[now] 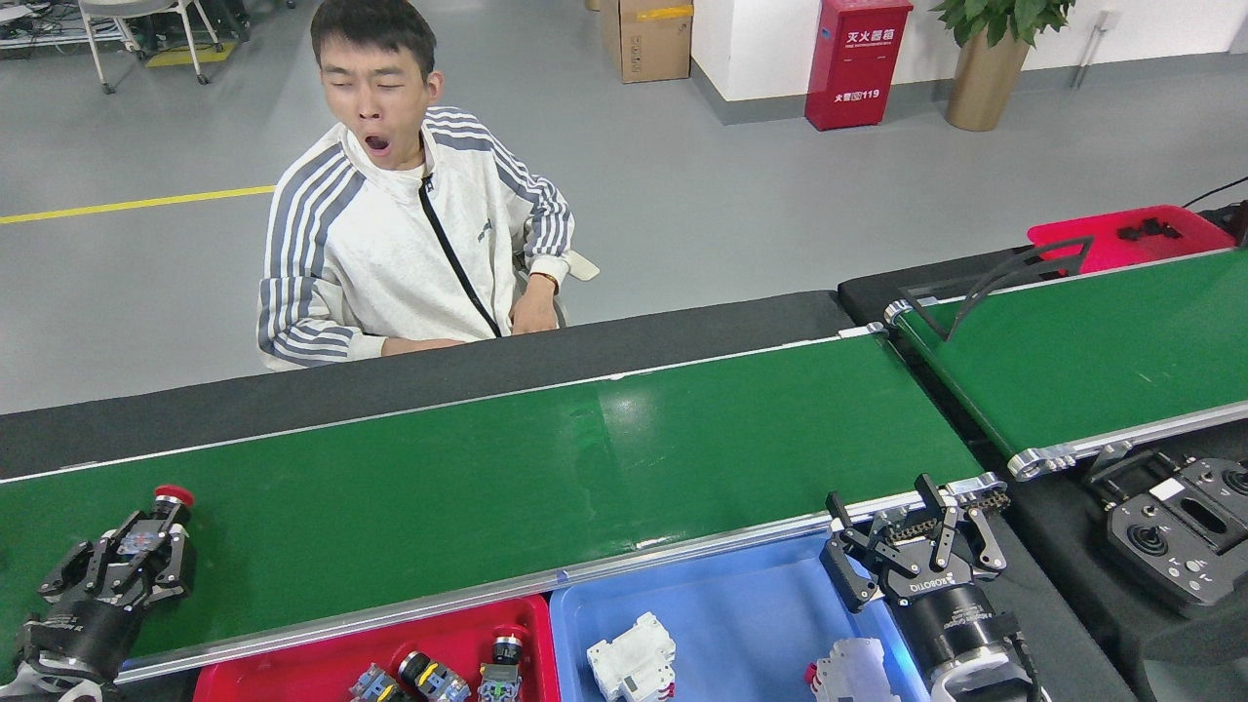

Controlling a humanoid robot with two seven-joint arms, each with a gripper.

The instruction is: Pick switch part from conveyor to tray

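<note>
Already the left gripper (136,556) gripped the switch part (156,526) on the conveyor (546,478); its red tray (531,624) lay near, to the right; the right gripper (912,546) sat open.

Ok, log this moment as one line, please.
phase: grasp | left gripper: shut on red-capped switch part on conveyor | right gripper: open, idle over blue tray

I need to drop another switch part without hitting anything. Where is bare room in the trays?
Blue tray: bare middle, between white breaker and right gripper. Red tray: left part bare; switch parts crowd its right.
</note>
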